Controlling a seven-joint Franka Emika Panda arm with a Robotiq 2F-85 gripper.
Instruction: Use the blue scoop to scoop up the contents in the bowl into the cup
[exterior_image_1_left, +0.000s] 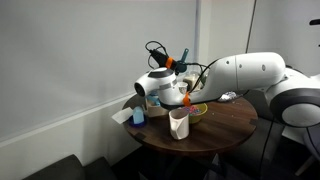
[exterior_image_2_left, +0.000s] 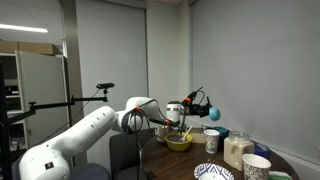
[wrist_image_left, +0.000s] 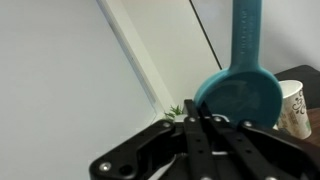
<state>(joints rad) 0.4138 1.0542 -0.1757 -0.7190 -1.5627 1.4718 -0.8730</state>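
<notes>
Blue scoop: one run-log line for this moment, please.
gripper shut on blue scoop | aloft, clear of bowl | cup upright

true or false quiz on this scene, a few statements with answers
1. The gripper is shut on the scoop. True.
2. The scoop lies in the bowl. False: in an exterior view it is held in the air, off to the side of the bowl and higher.
3. The cup stands upright on the table. True.
4. The table is square and white. False: it is round and dark brown.
</notes>
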